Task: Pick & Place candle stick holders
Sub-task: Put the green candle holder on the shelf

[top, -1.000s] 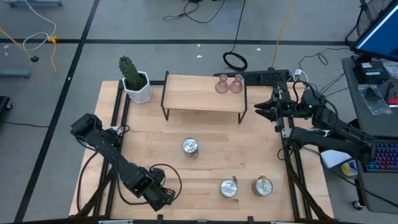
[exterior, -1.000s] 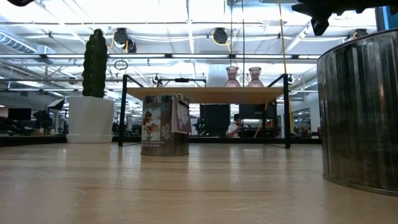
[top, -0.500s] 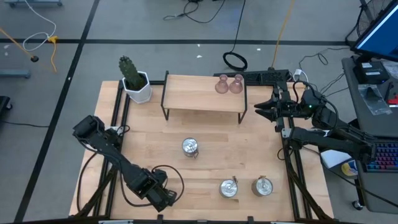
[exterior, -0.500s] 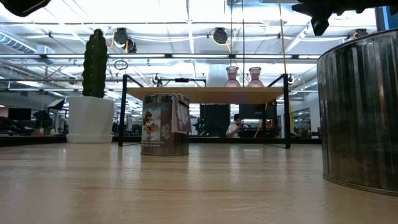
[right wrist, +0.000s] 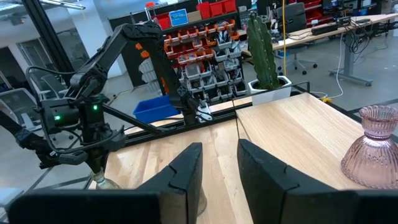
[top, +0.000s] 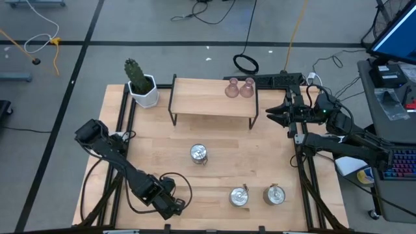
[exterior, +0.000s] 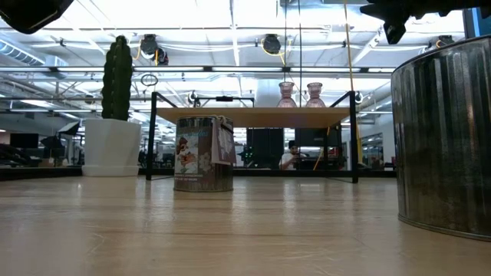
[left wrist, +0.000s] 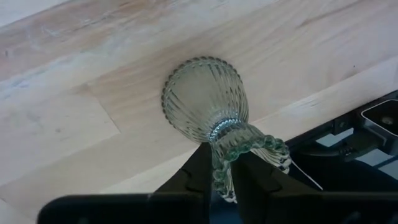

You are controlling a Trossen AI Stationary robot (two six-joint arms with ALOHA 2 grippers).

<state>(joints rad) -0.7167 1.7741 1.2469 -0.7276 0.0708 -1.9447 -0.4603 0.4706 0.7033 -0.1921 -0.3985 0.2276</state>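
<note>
The light wooden table [top: 214, 172] carries, at its far side, a low wooden shelf on black metal legs [top: 212, 97], which looks to be the place meant for the holders, since two pinkish ribbed glass flask-shaped holders [top: 239, 88] already stand side by side on its far right corner. Left of the shelf, at the table's far left corner, sits a white pot with a green cactus [top: 140, 84], well clear of the work.

Three squat shiny silver metal cans stand on the open table: one [top: 199, 153] in the middle, near the shelf's front, and two [top: 257, 195] close together at the near right.

The left gripper [left wrist: 222, 171] is at the near left edge of the table, pointing down, and its fingers have closed on the frilled neck of the olive-green ribbed glass flask-shaped holder [left wrist: 205, 99]. The narrow neck is taken because the round body would be too wide to hold. The holder's base seems to rest on the wood, though the steep view makes that hard to judge.

The right gripper [right wrist: 219, 163] waits beyond the shelf's right end, fingers parted a little and holding nothing.
</note>
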